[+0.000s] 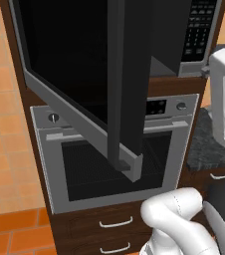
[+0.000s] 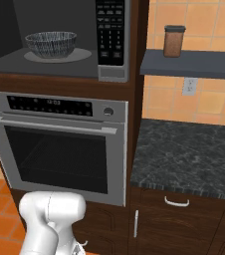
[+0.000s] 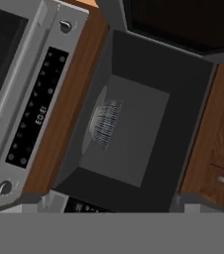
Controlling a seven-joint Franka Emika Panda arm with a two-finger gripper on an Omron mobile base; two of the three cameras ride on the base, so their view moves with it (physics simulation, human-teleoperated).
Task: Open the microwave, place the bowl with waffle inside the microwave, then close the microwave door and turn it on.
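Right base view: I am seeing the small grey patterned bowl (image 2: pixel 51 44) sitting inside the black-fronted built-in microwave (image 2: pixel 110 40), its wide black glass door (image 1: pixel 79 69) hanging open; the gripper's jaws are standing spread wide.

Microwave door (image 1: pixel 69 55): glossy black glass, matt grey frame.
Oven (image 2: pixel 59 149): brushed silver metal.
Counter (image 2: pixel 189 159): dark speckled stone, smooth.
Cabinets (image 2: pixel 184 229): dark grained wood.
Bowl (image 2: pixel 51 44): grey, finely streaked.
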